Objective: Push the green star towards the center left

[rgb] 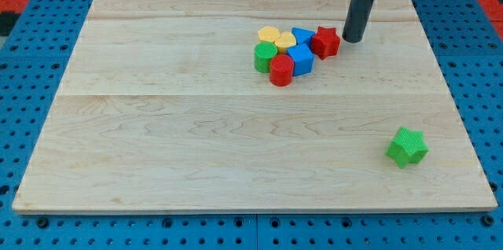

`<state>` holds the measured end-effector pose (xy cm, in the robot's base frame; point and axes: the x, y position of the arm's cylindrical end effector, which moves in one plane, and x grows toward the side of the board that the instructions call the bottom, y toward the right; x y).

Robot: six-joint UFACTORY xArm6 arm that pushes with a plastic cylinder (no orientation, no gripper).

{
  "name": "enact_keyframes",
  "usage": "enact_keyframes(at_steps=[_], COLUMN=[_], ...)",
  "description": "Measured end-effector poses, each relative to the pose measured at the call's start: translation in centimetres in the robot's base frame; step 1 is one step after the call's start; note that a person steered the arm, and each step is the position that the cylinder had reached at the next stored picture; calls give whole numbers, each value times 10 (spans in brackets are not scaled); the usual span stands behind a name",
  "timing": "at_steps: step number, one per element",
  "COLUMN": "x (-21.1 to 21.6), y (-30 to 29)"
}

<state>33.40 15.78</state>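
The green star lies alone near the bottom right corner of the wooden board. My tip is at the view's upper right, just right of the red star, close to it or touching it. The tip is far above the green star in the view, well apart from it.
A tight cluster sits left of the tip: a red star, two blue blocks, two yellow blocks, a green cylinder and a red cylinder. A blue pegboard surrounds the board.
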Motion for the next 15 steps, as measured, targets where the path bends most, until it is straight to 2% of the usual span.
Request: enact_keyframes(at_steps=[2, 4, 5, 6, 7, 8, 10, 12, 13, 14, 15], x=[12, 21, 54, 111, 167, 210, 189, 234, 225, 199, 204], y=[-21, -5, 44, 93, 93, 68, -79, -139, -190, -199, -185])
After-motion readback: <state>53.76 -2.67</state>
